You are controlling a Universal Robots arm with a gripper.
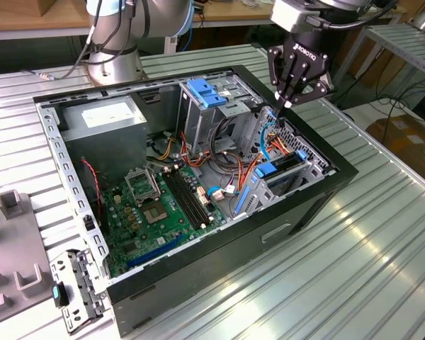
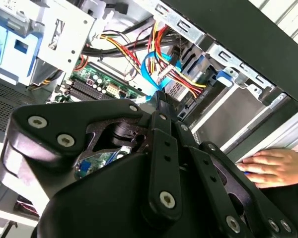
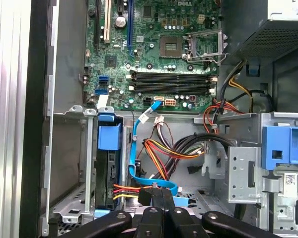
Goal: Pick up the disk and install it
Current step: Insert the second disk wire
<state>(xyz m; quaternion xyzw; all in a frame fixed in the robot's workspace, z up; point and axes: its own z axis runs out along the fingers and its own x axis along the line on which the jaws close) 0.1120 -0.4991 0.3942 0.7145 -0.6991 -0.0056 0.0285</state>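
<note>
in the exterior view the gripper point(image 1: 286, 103) hangs with fingers pressed together over the open computer case point(image 1: 319, 195), the first wrist view shows the disk point(image 3: 109, 171) seated upright in its bay, and the second wrist view catches a person's hand point(image 2: 273, 167) beside the case.

The tool point(image 1: 289, 101) is matte black, with jointed finger links pinned by silver screws; the arm point(image 1: 120, 21) is grey with blue joint caps.

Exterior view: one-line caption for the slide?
Gripper poised, fingers together, over the drive-bay corner of the open computer case, above the blue-railed disk seated in its bay.
</note>
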